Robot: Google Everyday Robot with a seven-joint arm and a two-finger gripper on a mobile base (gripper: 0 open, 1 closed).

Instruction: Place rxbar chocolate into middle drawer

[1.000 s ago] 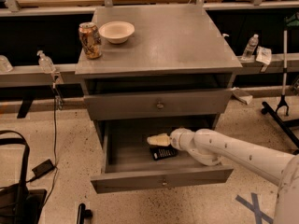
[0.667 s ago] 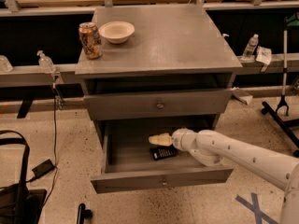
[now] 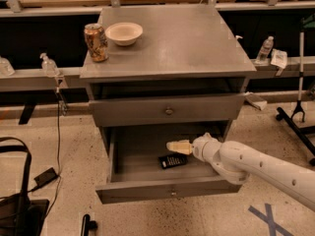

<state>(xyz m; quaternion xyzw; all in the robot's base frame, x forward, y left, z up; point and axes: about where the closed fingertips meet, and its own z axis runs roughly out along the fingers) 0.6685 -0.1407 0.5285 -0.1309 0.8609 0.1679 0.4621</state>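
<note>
One blue tape cross marks the floor at the near right, and a dark bag slumps at the near left with a black cable trailing away from it. Just beyond them the middle drawer stands pulled well out of the grey cabinet, its front panel nearest me with a small knob in the centre.

On the drawer floor, right of centre, lies the rxbar, flat and dark, turned at a slight angle. Nothing touches it. The white arm reaches in from the near right, over the drawer's right front corner, and its gripper hangs inside the drawer just above and behind the bar, pointing left. It holds nothing that I can see; whether it is open or closed I cannot tell from where I stand.

Above that, the upper drawer is pushed in, its knob centred. On the cabinet top, near the front left corner, a patterned can stands upright with a pale bowl just beside it on the right; the two sit close, perhaps touching.

Farther back, a small bottle stands on a low ledge at the left, and another bottle at the right.
</note>
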